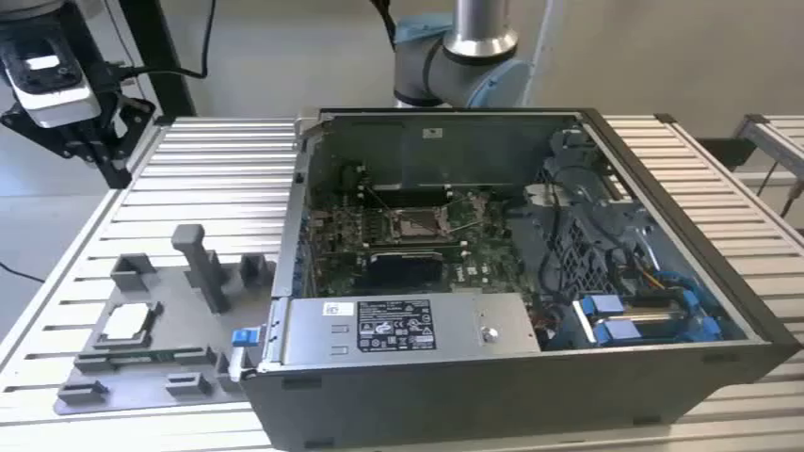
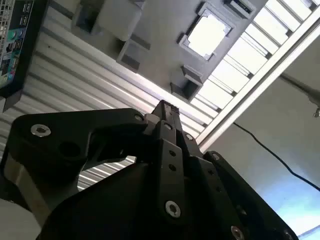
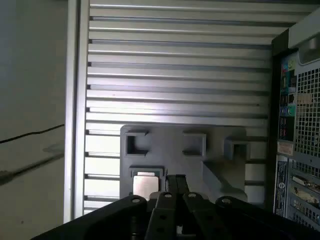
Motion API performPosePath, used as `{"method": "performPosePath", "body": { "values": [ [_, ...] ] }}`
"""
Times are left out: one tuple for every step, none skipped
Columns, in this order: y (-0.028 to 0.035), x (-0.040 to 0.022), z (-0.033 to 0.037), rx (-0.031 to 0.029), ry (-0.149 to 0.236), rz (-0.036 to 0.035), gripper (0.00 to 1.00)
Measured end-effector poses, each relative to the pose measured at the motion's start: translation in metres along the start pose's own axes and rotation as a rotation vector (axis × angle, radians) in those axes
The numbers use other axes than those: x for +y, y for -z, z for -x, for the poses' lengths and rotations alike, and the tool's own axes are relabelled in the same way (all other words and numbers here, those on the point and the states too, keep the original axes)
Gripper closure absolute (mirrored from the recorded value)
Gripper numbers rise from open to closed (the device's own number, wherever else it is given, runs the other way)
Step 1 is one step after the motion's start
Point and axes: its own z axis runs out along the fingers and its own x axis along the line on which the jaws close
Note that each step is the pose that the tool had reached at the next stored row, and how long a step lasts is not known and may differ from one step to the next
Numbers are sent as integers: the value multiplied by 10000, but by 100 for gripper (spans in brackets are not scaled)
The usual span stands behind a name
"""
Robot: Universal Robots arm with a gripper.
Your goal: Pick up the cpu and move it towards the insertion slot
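The cpu (image 1: 126, 322) is a flat silvery square lying in a recess of the grey tray (image 1: 151, 391), on the exterior view's left, beside the open computer case. Both wrist views look down on it from high above: cpu (image 2: 206, 34), cpu (image 3: 145, 185). The insertion slot (image 1: 412, 221) is the metal-framed socket on the green motherboard inside the case. My gripper (image 1: 90, 132) hangs well above the table at the far left, up and away from the tray. Its fingers (image 2: 164, 112) (image 3: 175, 182) are shut with nothing between them.
The tray carries several grey blocks and an upright post (image 1: 201, 268). The case wall (image 1: 289, 235) and the power supply (image 1: 402, 325) stand between tray and socket. The ribbed metal table (image 1: 214, 169) ends at an edge rail (image 3: 75, 125). The arm's base (image 1: 455, 66) rises behind the case.
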Motion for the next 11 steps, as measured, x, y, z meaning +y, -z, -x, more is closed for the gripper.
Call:
{"method": "performPosePath", "body": {
  "values": [
    [0,0,0,0,0,1,100],
    [0,0,0,0,0,0,100],
    [0,0,0,0,0,0,100],
    [0,0,0,0,0,0,100],
    [0,0,0,0,0,0,100],
    [0,0,0,0,0,0,100],
    [0,0,0,0,0,0,100],
    [0,0,0,0,0,0,100],
    [0,0,0,0,0,0,100],
    [0,0,0,0,0,0,100],
    [0,0,0,0,0,0,100]
  ]
}}
